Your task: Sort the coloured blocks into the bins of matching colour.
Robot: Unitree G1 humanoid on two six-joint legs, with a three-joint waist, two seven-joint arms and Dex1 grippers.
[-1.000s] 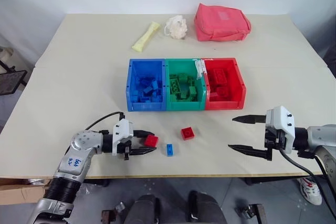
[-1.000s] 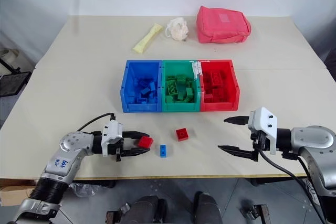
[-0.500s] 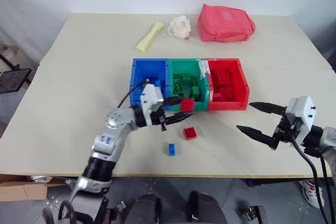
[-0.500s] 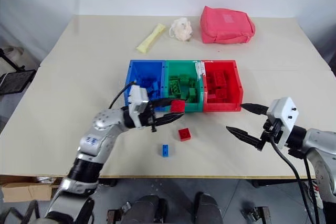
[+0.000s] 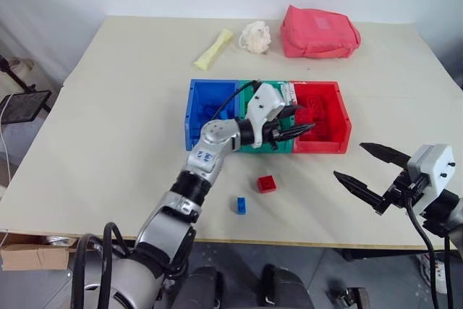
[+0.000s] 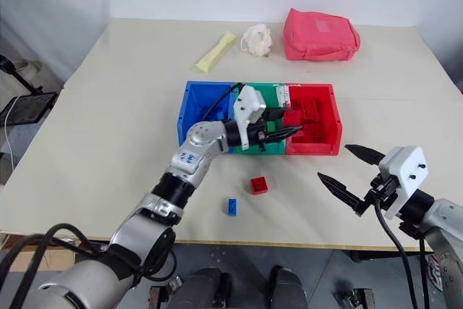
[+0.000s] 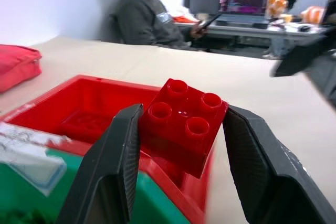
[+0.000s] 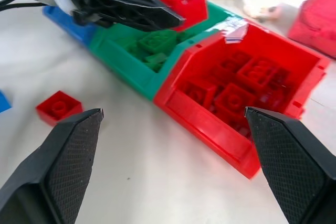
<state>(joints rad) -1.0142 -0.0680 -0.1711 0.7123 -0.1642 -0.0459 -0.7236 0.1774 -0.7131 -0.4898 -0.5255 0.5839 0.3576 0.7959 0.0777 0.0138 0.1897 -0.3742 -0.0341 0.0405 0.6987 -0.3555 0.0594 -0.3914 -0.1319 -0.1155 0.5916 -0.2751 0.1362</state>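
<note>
Overhead, pale table (image 5: 108,121), seated person (image 7: 144,17) beyond; left pincer (image 6: 291,125) clamping red block (image 7: 181,124), right pincer (image 5: 365,173) spread wide.

Bins (image 5: 217,139) sit mid-table; pouch (image 5: 320,32) at 12 o'clock behind them, two loose blocks (image 5: 266,184) (image 5: 239,205) at 6 o'clock.

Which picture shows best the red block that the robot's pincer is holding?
The left wrist view: the held red block sits close up between the left pincer fingers, studs clear. The right wrist view shows it from the side, the eye views small, at the red bin.
</note>
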